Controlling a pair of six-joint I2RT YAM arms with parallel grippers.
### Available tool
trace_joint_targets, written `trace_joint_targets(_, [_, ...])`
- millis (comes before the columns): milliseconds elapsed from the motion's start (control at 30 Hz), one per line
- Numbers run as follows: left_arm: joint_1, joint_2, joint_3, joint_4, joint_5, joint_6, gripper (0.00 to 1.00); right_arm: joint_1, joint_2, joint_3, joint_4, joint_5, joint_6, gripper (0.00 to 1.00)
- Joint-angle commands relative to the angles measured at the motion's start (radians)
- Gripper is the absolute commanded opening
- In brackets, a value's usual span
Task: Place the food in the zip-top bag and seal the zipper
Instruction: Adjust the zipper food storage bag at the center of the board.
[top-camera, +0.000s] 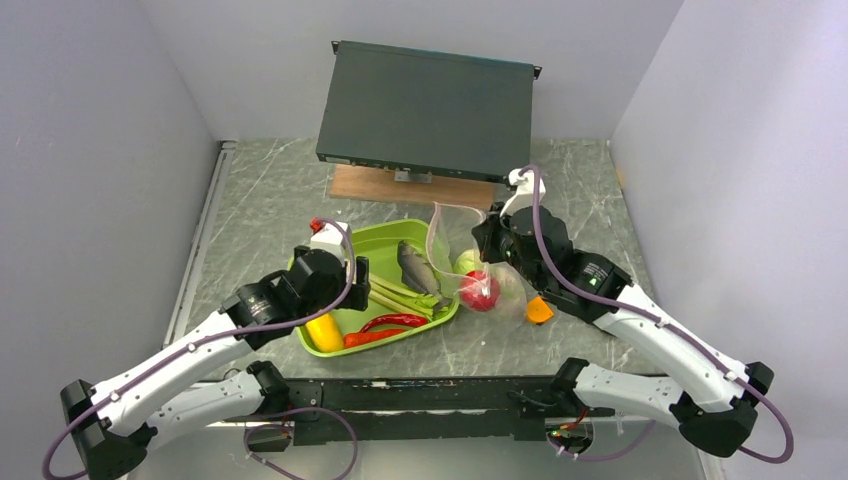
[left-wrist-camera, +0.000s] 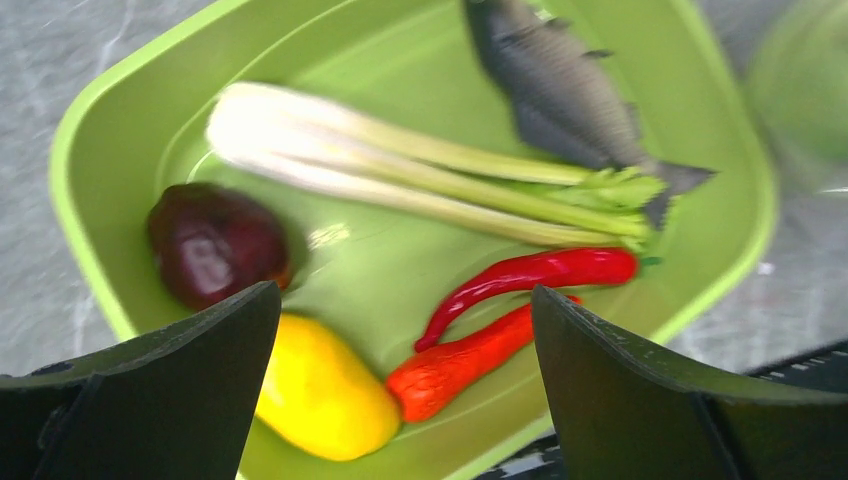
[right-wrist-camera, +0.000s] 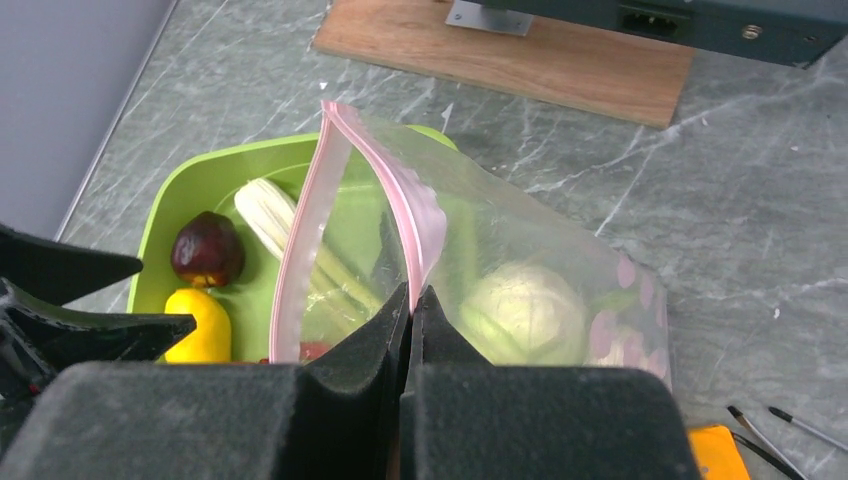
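Observation:
The lime-green tray (top-camera: 440, 318) holds a grey fish (left-wrist-camera: 560, 85), green stalks (left-wrist-camera: 420, 170), a red chilli (left-wrist-camera: 540, 275) with an orange-red carrot (left-wrist-camera: 465, 360), a yellow fruit (left-wrist-camera: 320, 395) and a dark purple bulb (left-wrist-camera: 215, 243). My left gripper (left-wrist-camera: 405, 295) is open and empty above the tray's near left part (top-camera: 345, 285). My right gripper (right-wrist-camera: 412, 295) is shut on the pink zipper (right-wrist-camera: 395, 175) rim of the clear zip-top bag (right-wrist-camera: 560, 250) and holds its mouth up and open towards the tray. A pale green cabbage (right-wrist-camera: 525, 310) and a red tomato (top-camera: 479, 291) lie inside the bag.
A dark flat box (top-camera: 425, 110) rests on a wooden board (top-camera: 400, 187) at the back. An orange item (top-camera: 540, 311) lies right of the bag, with thin dark tools (right-wrist-camera: 780, 420) near it. Grey walls close in both sides.

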Motion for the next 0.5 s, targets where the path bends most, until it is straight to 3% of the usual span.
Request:
trace_joint_targets(0, [-0.003,-0.028,-0.037,-0.072,-0.174,-0.026,1.00,0.004,0.005,0.021,-0.018,0.108,0.057,0.00])
trace_joint_targets(300, [0.003,-0.064,-0.139,-0.016,-0.102,-0.048,1.00,0.005,0.047,0.076,-0.080,0.157,0.082,0.00])
trace_joint_targets(467, [0.006,-0.086,-0.131,-0.061,-0.138,-0.070,1.00,0.004,0.045,0.128,-0.100,0.189,0.043,0.00])
